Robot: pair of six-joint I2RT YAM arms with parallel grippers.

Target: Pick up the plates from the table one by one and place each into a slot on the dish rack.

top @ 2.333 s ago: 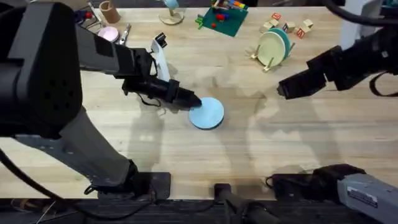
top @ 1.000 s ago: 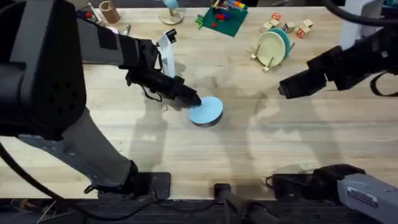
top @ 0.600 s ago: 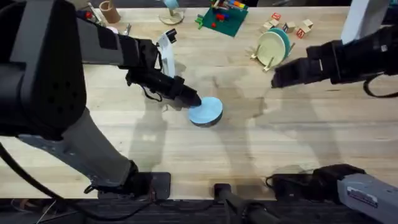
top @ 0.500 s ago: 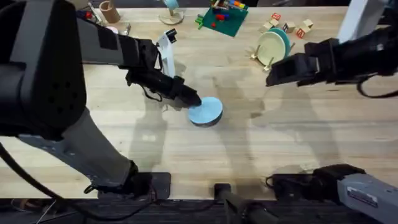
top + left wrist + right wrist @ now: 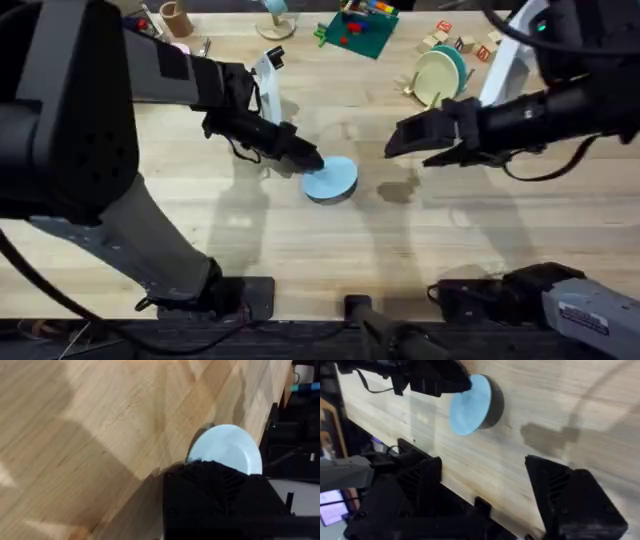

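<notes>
While our left gripper [image 5: 312, 162] has its jaws clamped on the blue plate [image 5: 333, 180], lifted at its nine o'clock edge, our right gripper [image 5: 485, 485] hovers, jaws wide apart.

plate [image 5: 332, 181] mid-table, dish rack [image 5: 437, 82] behind right

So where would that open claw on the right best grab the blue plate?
Probably by the raised rim facing it. The blue plate is tipped up slightly, its far side pinched by the left gripper, so the lifted rim is exposed. The right gripper, fingers open, could come in from the rack side.
</notes>
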